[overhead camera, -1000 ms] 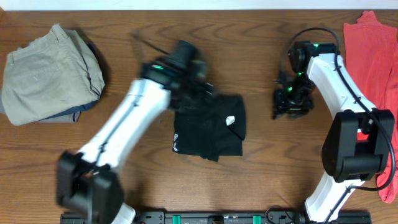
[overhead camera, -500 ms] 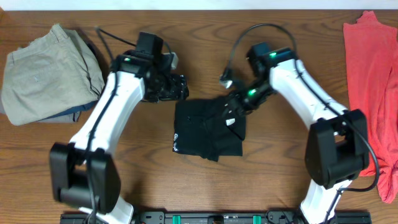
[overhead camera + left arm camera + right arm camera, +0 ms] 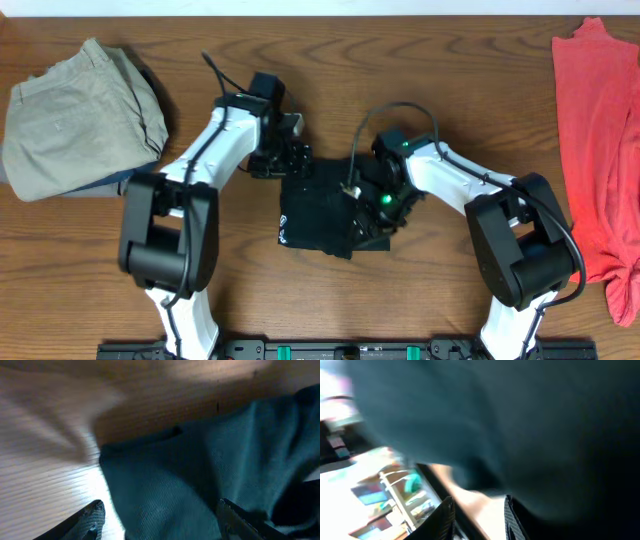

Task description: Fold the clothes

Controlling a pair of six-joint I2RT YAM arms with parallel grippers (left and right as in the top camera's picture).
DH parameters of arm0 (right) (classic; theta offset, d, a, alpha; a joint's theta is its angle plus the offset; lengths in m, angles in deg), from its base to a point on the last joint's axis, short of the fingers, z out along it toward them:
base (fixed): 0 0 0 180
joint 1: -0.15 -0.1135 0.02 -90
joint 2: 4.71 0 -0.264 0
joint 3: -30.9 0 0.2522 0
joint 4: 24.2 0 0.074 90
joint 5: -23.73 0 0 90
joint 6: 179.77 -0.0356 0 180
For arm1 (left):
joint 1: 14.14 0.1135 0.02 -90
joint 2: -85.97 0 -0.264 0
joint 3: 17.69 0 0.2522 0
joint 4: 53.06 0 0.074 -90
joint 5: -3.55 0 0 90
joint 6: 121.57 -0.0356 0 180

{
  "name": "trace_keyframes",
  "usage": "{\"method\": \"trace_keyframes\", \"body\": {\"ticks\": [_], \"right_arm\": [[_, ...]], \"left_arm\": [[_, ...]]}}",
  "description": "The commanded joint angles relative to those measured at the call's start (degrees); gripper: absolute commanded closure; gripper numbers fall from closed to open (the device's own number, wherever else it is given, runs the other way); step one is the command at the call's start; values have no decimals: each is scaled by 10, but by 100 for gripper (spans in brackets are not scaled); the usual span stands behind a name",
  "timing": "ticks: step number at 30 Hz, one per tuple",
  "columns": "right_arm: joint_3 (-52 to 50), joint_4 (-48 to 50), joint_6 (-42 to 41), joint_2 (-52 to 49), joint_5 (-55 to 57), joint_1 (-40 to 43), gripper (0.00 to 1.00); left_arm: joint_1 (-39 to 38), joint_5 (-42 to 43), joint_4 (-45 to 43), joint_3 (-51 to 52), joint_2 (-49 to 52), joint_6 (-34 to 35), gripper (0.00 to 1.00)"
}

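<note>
Soft black short-sleeved fabric shirt (image 3: 325,215) sits mid-table, bundled into a rough square. It's light and limp, and I'd expect the layers to slide. Pinch all layers at a corner or folded edge. Your left gripper (image 3: 160,521) straddles its top-left corner, jaws spread. Your right gripper (image 3: 383,205) is at its front edge, fingers close together; whether it's pinching cloth, can't tell. The wood-grain table (image 3: 450,300) is smooth. Khaki trousers (image 3: 80,110) and coral-red garment (image 3: 595,140) lie well apart.

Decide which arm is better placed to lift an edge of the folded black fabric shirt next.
Probably left: the left gripper, jaws open, straddles the far left corner of the black fabric shirt. The right gripper sits over the shirt's right side, its wrist view mostly blurred dark fabric.
</note>
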Motion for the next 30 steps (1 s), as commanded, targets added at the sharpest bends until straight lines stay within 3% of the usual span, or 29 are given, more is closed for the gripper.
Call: {"method": "trace_keyframes", "body": {"ticks": [1,7,12,16,23,24,26,28,29,30], "right_arm": [[-16,5,-90,11,182,6,69],[-16,30,-125,11,358,35,62],[14,90,-122,11,429,86,56],[75,85,-117,11,426,122,49],[172,-94,-82,17,317,130,46],[174,-110,-82,20,303,131,45],[174,-128,-80,25,256,133,44],[174,-136,-51,27,187,135,43],[174,-137,-37,27,160,135,43],[174,-137,-27,27,139,136,43]], "left_arm": [[-14,-2,15,3,33,-12,28],[-20,-21,114,3,58,-8,48],[-22,-20,195,3,57,66,48],[-33,-18,217,3,52,90,48],[-21,-18,164,-13,-9,85,48],[-18,-17,141,-13,-25,82,45],[-14,-5,98,-13,-50,59,29],[-13,18,60,-13,-66,21,6],[-13,33,45,-13,-68,5,0],[-13,48,35,-13,-68,-11,2]]}}
